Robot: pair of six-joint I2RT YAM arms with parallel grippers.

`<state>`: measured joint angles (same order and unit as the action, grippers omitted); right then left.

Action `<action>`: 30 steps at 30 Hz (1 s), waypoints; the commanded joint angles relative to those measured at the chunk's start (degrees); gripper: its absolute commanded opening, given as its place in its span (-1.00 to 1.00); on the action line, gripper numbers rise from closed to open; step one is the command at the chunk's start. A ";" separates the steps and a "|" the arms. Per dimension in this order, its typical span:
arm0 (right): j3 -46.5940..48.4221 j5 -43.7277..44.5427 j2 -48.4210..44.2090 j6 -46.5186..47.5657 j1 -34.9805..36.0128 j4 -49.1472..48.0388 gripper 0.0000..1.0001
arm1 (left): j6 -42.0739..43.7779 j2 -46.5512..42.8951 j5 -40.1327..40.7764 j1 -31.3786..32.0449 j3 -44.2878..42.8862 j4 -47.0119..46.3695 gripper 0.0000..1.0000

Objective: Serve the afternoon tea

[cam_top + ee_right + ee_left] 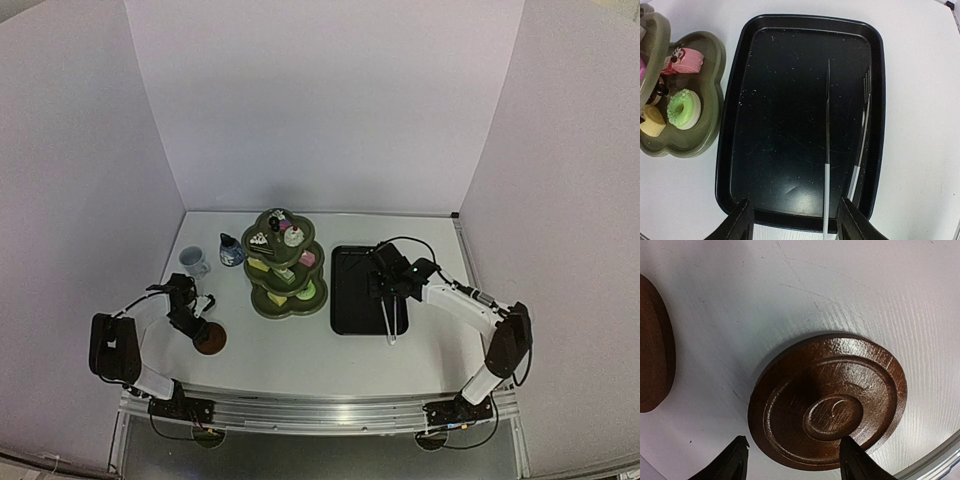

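Two half-open empty claws, left claw (795, 446) above coaster (830, 400), right claw (795, 202) above tongs (827, 125)

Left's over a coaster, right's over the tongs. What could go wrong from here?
1. The coaster lies flat near the table edge; the left gripper may slip off its low rim and push it off.
2. The tongs lie thin and flat in the black tray; the right gripper may catch only one arm.
3. The stand sits close beside the tray; a wide swing could knock its cakes.
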<state>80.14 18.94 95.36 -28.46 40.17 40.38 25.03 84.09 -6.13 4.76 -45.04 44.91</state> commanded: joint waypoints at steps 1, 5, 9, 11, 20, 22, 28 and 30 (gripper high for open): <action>0.22 2.36 -3.37 -1.13 3.27 0.13 0.09 | -2.24 1.69 1.19 0.25 -0.25 -1.74 0.29; -0.24 2.51 -4.20 -1.80 4.53 0.10 0.08 | -2.14 2.42 2.99 0.31 0.39 -3.71 0.31; -0.44 2.54 -5.00 -2.51 5.54 0.11 0.08 | -0.92 3.36 3.05 0.36 0.30 -3.86 0.24; -0.73 3.00 -5.51 -2.98 5.95 0.13 0.08 | -0.61 3.64 2.02 1.32 1.40 -4.12 0.16; -0.83 6.75 -8.13 -4.32 7.77 0.05 0.07 | -2.57 10.35 6.84 13.03 2.22 -4.64 -0.37; -1.32 7.72 -9.62 -4.91 8.62 0.05 0.07 | -2.64 9.35 6.34 15.94 1.52 -4.74 -0.39; -5.31 11.05 -16.73 -8.70 11.23 0.06 0.05 | -5.41 14.46 7.18 38.48 -3.28 -7.46 -0.39; -6.53 12.17 -19.25 -10.03 12.19 0.12 0.04 | -5.88 18.28 7.44 44.88 -6.26 -8.17 -0.39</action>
<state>75.59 26.91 81.92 -34.52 50.66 40.36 21.33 93.82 -0.67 38.00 -49.98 39.86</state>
